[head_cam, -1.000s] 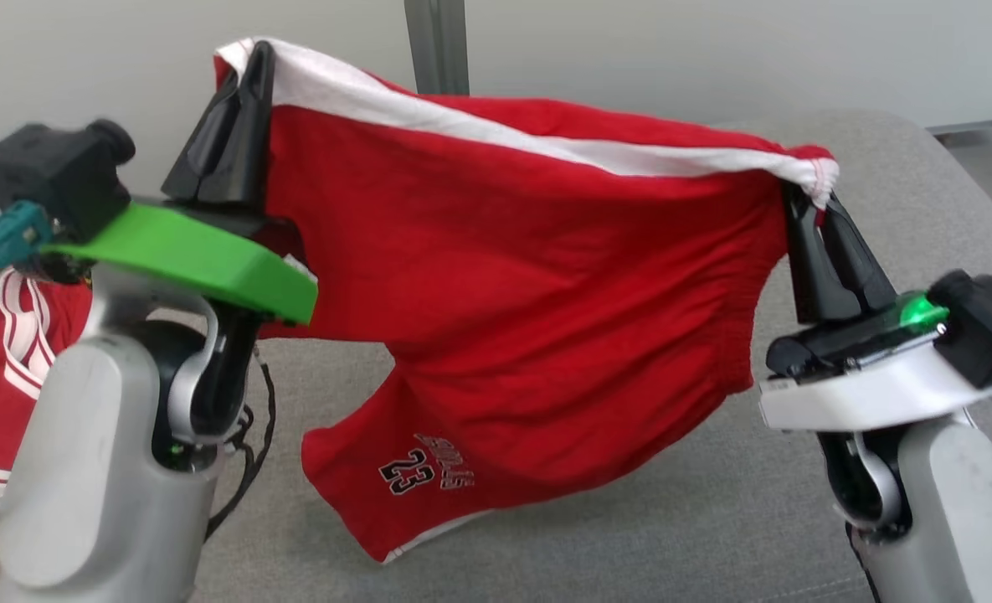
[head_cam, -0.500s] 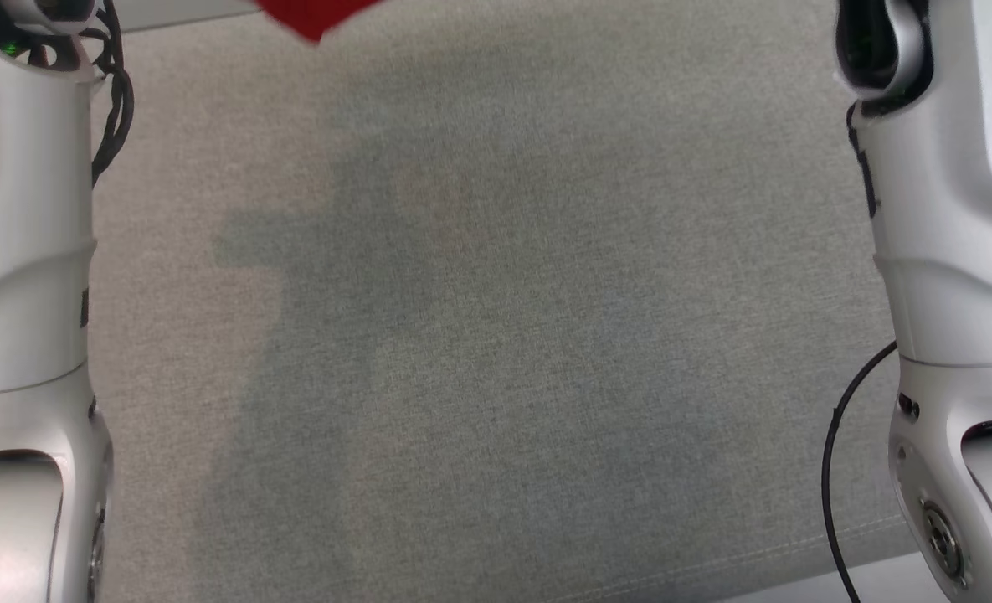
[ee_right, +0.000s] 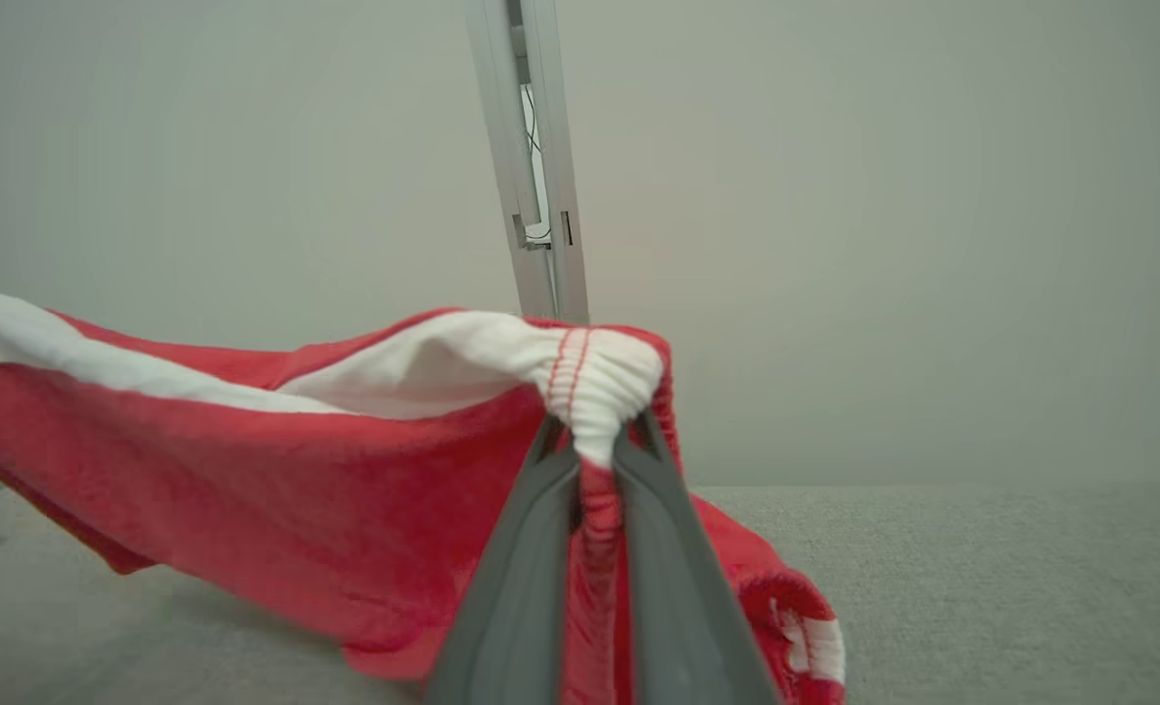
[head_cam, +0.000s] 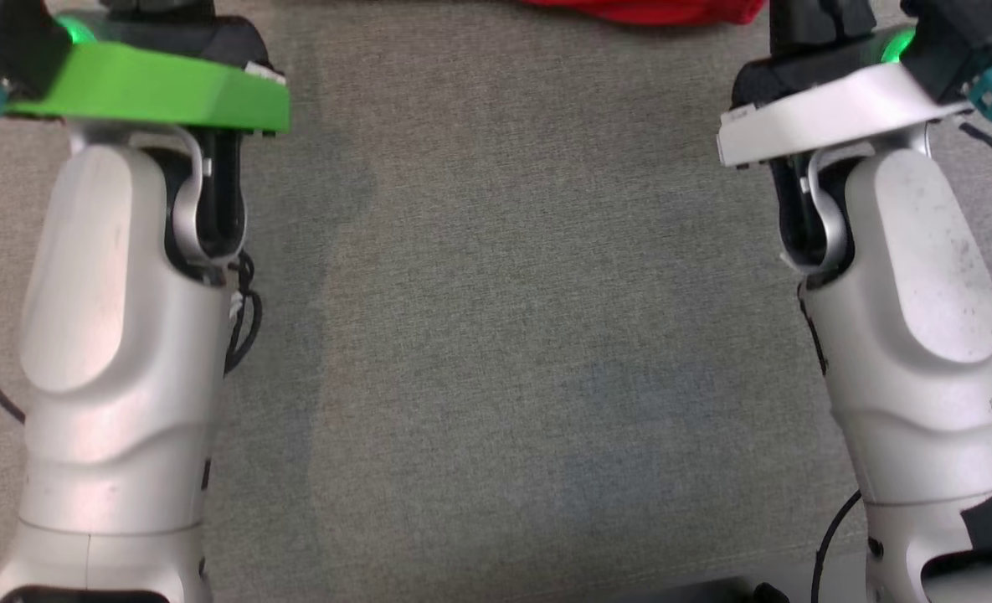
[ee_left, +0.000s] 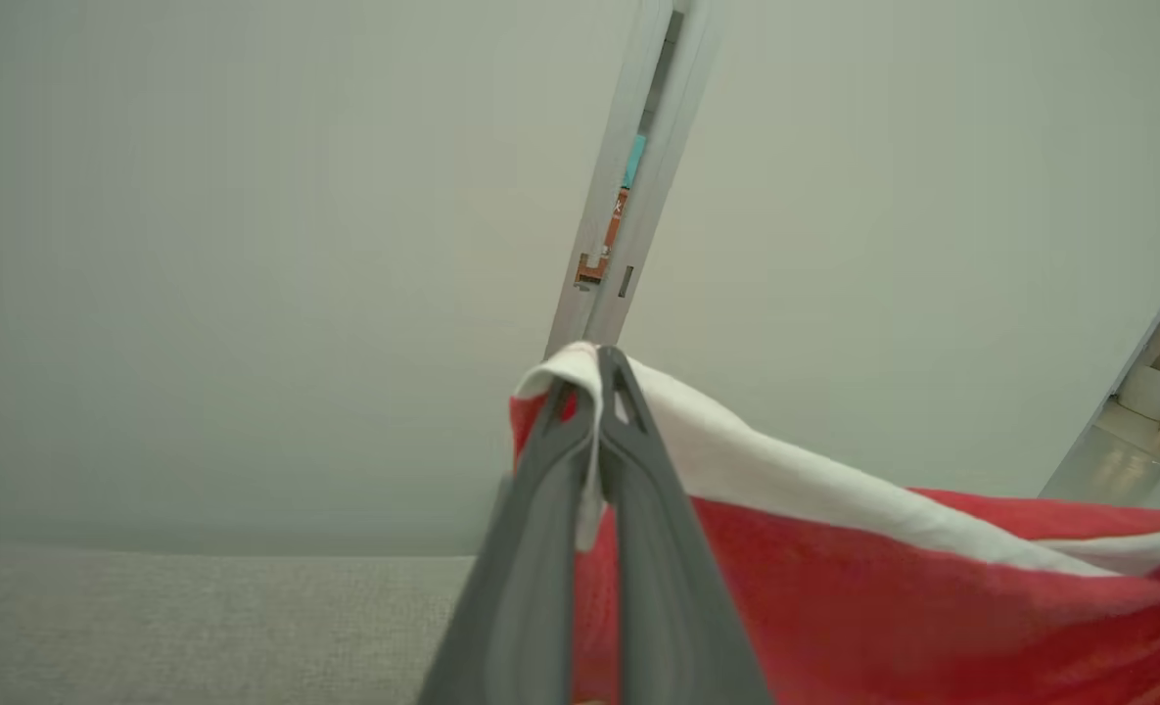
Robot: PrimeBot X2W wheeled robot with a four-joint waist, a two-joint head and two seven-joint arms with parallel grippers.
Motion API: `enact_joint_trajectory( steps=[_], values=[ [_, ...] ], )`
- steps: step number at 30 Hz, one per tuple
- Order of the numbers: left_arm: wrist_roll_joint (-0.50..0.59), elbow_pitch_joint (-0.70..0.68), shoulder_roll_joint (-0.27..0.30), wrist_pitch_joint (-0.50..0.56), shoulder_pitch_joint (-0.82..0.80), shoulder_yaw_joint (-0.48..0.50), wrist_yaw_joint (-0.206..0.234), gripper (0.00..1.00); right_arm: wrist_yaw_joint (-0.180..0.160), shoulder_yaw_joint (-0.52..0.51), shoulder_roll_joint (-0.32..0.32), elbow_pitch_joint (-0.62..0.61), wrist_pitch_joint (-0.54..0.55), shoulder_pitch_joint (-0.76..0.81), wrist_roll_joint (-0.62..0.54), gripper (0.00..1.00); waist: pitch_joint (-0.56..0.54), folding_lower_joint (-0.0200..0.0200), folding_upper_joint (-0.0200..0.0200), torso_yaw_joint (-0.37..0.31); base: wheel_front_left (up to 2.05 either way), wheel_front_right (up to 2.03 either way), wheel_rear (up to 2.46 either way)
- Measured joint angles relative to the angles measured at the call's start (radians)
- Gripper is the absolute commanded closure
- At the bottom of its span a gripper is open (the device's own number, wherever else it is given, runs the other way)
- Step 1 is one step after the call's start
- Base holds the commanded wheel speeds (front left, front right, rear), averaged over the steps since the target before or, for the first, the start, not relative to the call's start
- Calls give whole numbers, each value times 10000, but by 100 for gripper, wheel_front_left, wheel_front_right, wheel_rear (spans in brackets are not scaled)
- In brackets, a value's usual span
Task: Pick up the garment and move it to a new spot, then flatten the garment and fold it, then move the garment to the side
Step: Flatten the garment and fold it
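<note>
Cushion [head_cam: 496, 335] lies below the head camera, which has tipped down: a second ago it faced the shorts [head_cam: 638, 10], now a red strip over the cushion's far side. That reads as a check of the landing spot; the shorts hang spread in air, not yet flattened. Left gripper [ee_left: 594, 377] and right gripper [ee_right: 599, 436] each pinch an end of the white-striped side, jaws closed tight on cloth.

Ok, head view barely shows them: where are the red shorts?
In both wrist views the shorts hang over the grey surface, white-striped side stretched between left hand and right hand.
</note>
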Motion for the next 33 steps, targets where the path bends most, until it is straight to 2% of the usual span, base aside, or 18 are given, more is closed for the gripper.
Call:
enact_joint_trajectory(
  steps=[6, 14, 22, 28, 33],
  values=[
    [29, -1783, -196, -27, 2101, 397, -232, 100, 0, 36, 12, -1231, 0, 1465, 596, 100, -260, -1, 0, 133, 0, 0, 0],
    [274, -3730, -332, -25, 4787, 765, -395, 100, 2, 33, 12, -2499, 0, 3536, 1047, 100, -1298, -4, 0, 192, 0, 0, 0],
    [268, -5451, -362, 132, 7683, 209, -320, 100, 2, -46, 13, -3917, 0, 6316, 1292, 100, -2733, -5, 0, 387, 0, 0, 0],
    [376, -6980, -115, 918, 9182, -186, -92, 100, 0, -146, 6, -4677, 0, 8234, 1101, 100, -3652, -5, 0, 441, 0, 0, 0],
    [184, -7327, 8, 1674, 10029, -449, -21, 100, 2, 10, 10, -4811, 0, 9153, 1231, 100, -4032, -5, 0, 290, 0, 0, 0]
  ],
)
